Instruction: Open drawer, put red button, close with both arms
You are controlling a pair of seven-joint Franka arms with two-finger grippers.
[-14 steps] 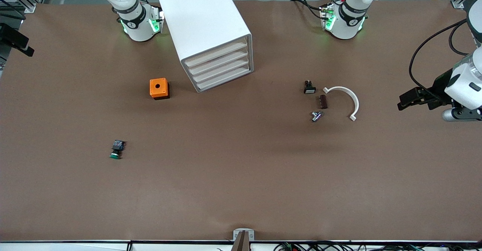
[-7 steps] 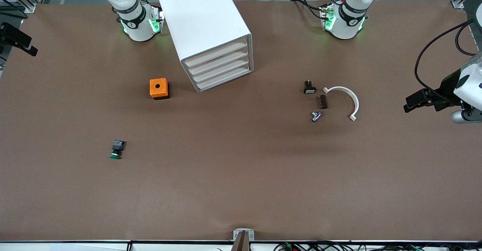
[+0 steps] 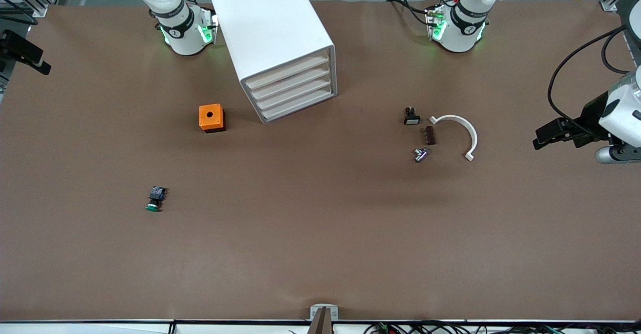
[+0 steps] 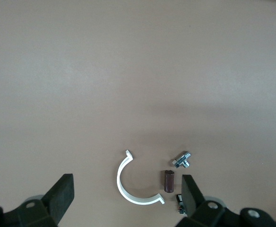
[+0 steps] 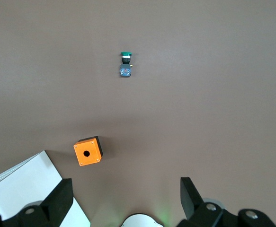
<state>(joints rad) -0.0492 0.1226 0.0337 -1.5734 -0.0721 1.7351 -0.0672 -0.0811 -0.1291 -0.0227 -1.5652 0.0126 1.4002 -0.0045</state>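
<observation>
Left hand (image 3: pixel 541 138) nudged inward, red button unseen

loose parts scattered on a brown surface (image 3: pixel 320 234)

an orange box (image 3: pixel 212 117) with a round hole in its top sits beside the white cabinet, toward the right arm's end; nearer the front camera lies a green-capped button (image 3: pixel 155 199) on its side, alone and well apart from the box. toward the left arm's end, a white half-ring (image 3: pixel 458 133) lies flat with three small pieces just beside it: a black part with a white face (image 3: pixel 411 116), a dark brown ribbed block (image 3: pixel 429 135), and nearest the front camera a shiny metal fitting (image 3: pixel 420 154). these four lie close together, not touching.
</observation>
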